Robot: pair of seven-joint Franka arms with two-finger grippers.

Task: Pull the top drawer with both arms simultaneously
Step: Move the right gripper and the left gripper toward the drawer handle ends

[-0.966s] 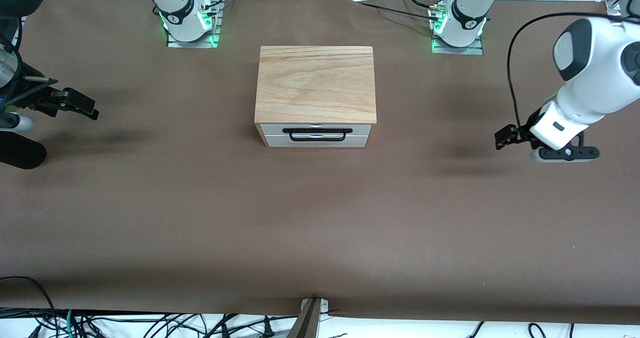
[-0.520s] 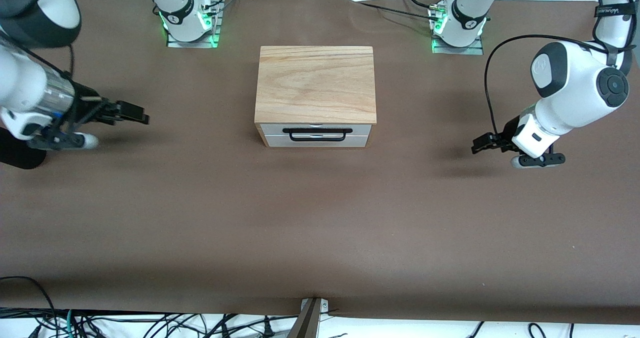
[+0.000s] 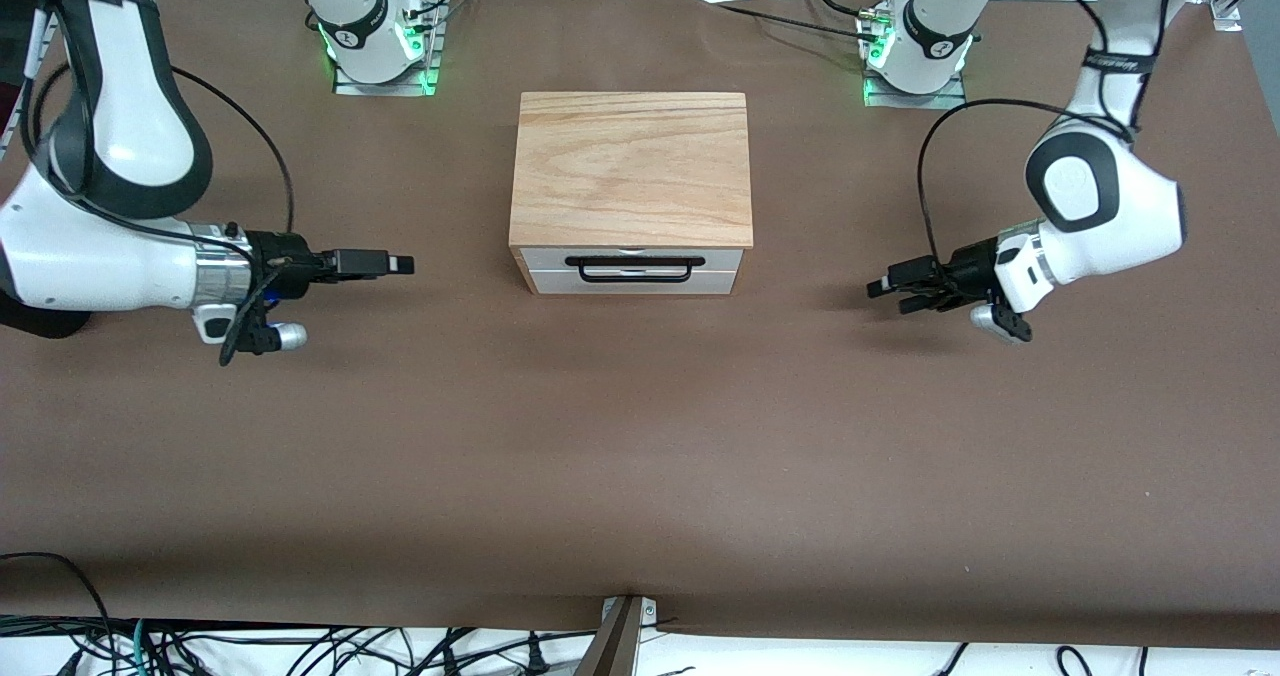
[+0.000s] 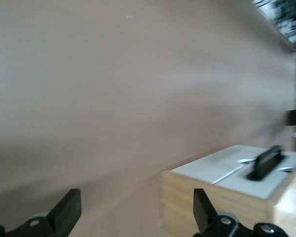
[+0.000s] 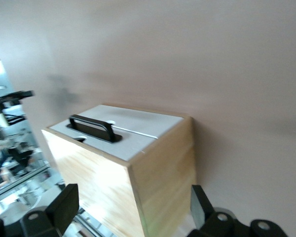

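A wood-topped cabinet (image 3: 630,166) stands mid-table. Its top drawer (image 3: 720,258) is shut: a white front with a black wire handle (image 3: 628,260). My right gripper (image 3: 400,264) hovers over the table beside the cabinet, toward the right arm's end, open and empty. My left gripper (image 3: 880,288) hovers at the left arm's end, also open and empty. The left wrist view shows my left gripper (image 4: 135,217), its fingers spread wide, and past it the cabinet's side and handle (image 4: 266,162). The right gripper (image 5: 132,207) frames the cabinet's corner, with the handle (image 5: 91,128) farther off.
A plain white panel (image 3: 560,282) sits beneath the drawer. The arm bases (image 3: 378,46) (image 3: 915,51) glow green along the table's edge farthest from the front camera. Brown covering (image 3: 640,436) spreads over the table. Cables and a metal bracket (image 3: 620,636) line the near edge.
Both arms have swung in from the table's ends toward the cabinet, and both grippers now point at its sides. The drawer has not moved. Both grippers stay open.
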